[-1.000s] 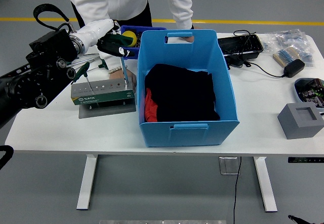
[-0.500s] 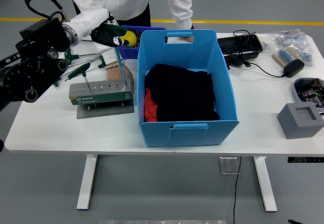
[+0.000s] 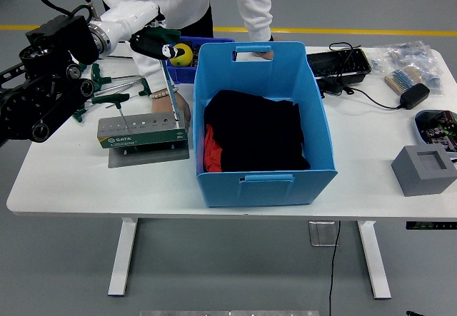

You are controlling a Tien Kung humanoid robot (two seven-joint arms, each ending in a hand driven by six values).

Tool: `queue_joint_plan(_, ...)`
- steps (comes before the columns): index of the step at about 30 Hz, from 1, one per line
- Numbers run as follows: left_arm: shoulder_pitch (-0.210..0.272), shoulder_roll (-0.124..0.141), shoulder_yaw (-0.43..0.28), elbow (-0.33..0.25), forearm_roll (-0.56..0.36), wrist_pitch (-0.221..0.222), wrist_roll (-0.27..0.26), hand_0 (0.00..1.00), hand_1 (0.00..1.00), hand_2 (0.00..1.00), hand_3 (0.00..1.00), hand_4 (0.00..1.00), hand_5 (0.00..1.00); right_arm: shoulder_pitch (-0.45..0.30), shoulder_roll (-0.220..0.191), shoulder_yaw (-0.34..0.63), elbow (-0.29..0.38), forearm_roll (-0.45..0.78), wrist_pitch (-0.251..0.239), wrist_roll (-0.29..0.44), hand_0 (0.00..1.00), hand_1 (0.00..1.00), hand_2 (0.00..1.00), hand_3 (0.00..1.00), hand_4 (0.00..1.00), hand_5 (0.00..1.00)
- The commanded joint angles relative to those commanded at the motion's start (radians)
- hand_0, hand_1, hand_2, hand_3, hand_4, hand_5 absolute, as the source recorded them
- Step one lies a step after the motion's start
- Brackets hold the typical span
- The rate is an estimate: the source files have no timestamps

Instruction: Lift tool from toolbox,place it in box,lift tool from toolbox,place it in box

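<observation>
- A green-handled tool (image 3: 168, 80) is gripped by the left hand (image 3: 153, 43) in the upper left of the frame.
- Its shaft tip seems still in the toolbox (image 3: 143, 130), though this is hard to judge.
- The blue box (image 3: 264, 180) is seen at centre, just right of the toolbox.
- A person's hand (image 3: 178, 108) is laid beside the toolbox.

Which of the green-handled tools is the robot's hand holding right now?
The upright T-handle tool at the rack's right end, beside the blue bin; the left hand grips its top. The others lie loose or stand ungripped.
</observation>
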Motion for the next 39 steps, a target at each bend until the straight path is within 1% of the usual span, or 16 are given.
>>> queue_joint_plan(2,-0.002,0.002,0.001,0.0,0.001,-0.001,-0.001,0.041,0.002,0.002,0.067,0.813,0.567,0.001,0.0,-0.002,0.0,0.003,0.0,0.0,0.682,0.667,0.718,0.566,0.798,0.676)
queue_joint_plan(3,-0.004,0.003,0.002,0.0,0.001,-0.003,-0.001,0.018,0.002,0.002,0.067,0.805,0.561,0.002,-0.001,-0.003,0.0,0.005,0.0,0.001,0.681,0.667,0.718,0.567,0.798,0.675)
queue_joint_plan(10,-0.022,0.013,0.006,-0.015,0.006,-0.015,-0.007,0.017,0.002,0.002,0.063,0.795,0.555,0.001,-0.001,-0.007,0.0,0.01,0.0,0.002,0.683,0.666,0.718,0.566,0.798,0.676)
queue_joint_plan(21,-0.051,0.038,0.006,-0.045,0.019,-0.035,-0.007,0.018,0.002,0.002,0.065,0.769,0.558,0.001,-0.003,-0.008,-0.003,0.011,0.002,0.002,0.682,0.667,0.718,0.566,0.798,0.677)
queue_joint_plan(29,-0.076,0.05,-0.001,-0.085,0.035,-0.047,-0.001,0.018,0.002,0.002,0.064,0.767,0.556,0.001,-0.004,-0.004,-0.003,0.006,0.002,0.001,0.683,0.667,0.718,0.566,0.798,0.676)
queue_joint_plan(33,-0.093,0.047,-0.011,-0.101,0.037,-0.05,0.003,0.018,0.002,0.002,0.064,0.765,0.555,0.002,-0.004,0.0,-0.003,-0.001,0.002,0.0,0.683,0.668,0.719,0.566,0.798,0.676)
queue_joint_plan(36,-0.103,0.039,-0.014,-0.102,0.037,-0.052,0.005,0.018,0.002,0.002,0.064,0.765,0.555,0.003,-0.005,0.004,-0.004,-0.007,0.004,0.0,0.683,0.668,0.719,0.566,0.798,0.676)
queue_joint_plan(39,-0.114,0.023,-0.016,-0.097,0.038,-0.053,0.007,0.019,0.002,0.002,0.063,0.764,0.556,0.006,-0.007,0.004,-0.004,-0.01,0.005,-0.001,0.682,0.668,0.718,0.566,0.798,0.676)
